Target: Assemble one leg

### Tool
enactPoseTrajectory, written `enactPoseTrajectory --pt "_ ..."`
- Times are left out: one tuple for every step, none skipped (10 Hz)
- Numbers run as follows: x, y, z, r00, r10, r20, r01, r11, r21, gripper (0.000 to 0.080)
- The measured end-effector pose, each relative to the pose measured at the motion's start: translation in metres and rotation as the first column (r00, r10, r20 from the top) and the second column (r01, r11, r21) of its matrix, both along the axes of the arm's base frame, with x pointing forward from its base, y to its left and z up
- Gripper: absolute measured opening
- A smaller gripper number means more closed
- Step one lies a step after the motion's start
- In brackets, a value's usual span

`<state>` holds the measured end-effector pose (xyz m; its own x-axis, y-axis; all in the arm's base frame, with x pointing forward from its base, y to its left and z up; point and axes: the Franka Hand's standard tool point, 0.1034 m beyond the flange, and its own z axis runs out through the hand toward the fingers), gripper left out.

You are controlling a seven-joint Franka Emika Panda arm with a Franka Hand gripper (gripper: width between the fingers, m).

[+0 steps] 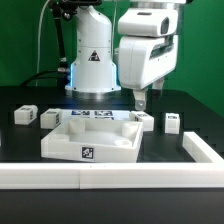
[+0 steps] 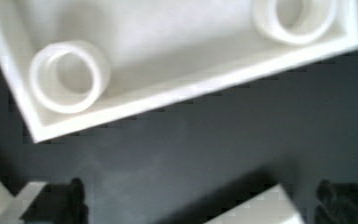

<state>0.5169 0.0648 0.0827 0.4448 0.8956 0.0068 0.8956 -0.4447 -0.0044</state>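
The large flat white panel [image 1: 90,138] with round sockets lies mid-table; in the wrist view its corner [image 2: 176,55] shows two sockets [image 2: 69,72]. Several small white legs with tags stand around it: two at the exterior view's left [image 1: 24,115] [image 1: 50,118], one by the panel's right corner [image 1: 146,119] and one further right [image 1: 172,122]. My gripper [image 1: 140,102] hangs open and empty just above the leg by the corner. In the wrist view my gripper [image 2: 202,200] has dark fingers [image 2: 60,197] wide apart, with a blurred white piece [image 2: 256,208] between them, not touched.
A low white wall [image 1: 100,176] runs along the table's front and up the exterior view's right side [image 1: 205,150]. The robot's base [image 1: 92,60] stands behind the panel. The table is black.
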Motion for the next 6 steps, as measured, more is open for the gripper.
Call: enactPoseTrajectory --pt "-0.0075 -0.0041 -0.0036 0.998 0.063 -0.002 -0.063 0.998 -0.018 0.0650" --pt "-0.0089 -0.0068 -0.0045 0.997 0.073 -0.012 -0.074 0.997 -0.028 0.0650" --pt "-0.0089 -0.0066 -0.0047 0.997 0.072 -0.012 -0.072 0.997 -0.027 0.0650" --pt "-0.0091 -0.0066 -0.0049 0.997 0.072 -0.013 -0.072 0.997 -0.027 0.0650" --pt "-0.0093 -0.0066 -0.0052 0.997 0.072 -0.013 -0.072 0.997 -0.027 0.0650" --pt "-0.0094 -0.0066 -0.0055 0.997 0.072 -0.014 -0.072 0.997 -0.027 0.0650"
